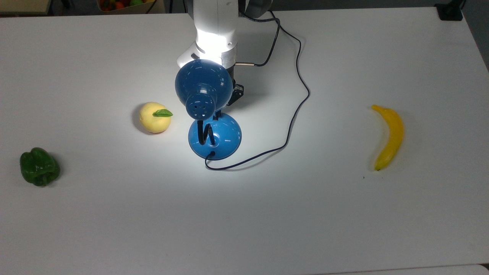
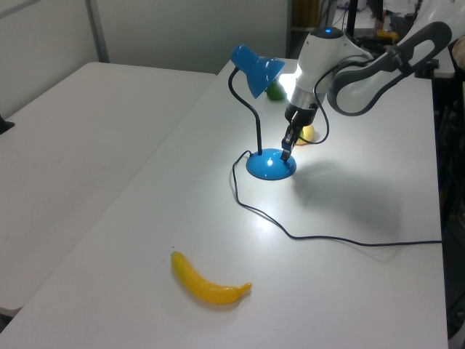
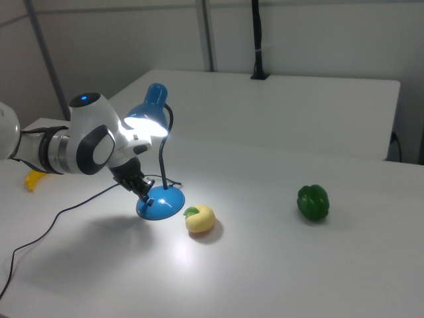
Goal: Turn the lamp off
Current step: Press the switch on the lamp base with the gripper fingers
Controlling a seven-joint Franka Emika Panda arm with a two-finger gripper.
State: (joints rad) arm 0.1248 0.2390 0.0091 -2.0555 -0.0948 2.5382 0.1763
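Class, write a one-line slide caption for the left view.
Pincer reaching the lit blue lamp's base.

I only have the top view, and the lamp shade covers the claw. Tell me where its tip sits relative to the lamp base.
Observer: In the left view, the claw points down at the arm-side edge of the lamp base. I cannot tell whether it touches.
Operator: Report whether the light is on.
Observer: The right view looks under the shade, and its opening glows bright, so the lamp is lit.
Operator: Tell me what lies closest to the claw apart from the lamp.
Observer: The yellow fruit. In the right view, the lamp base lies between it and the claw, with bare table between fruit and base.
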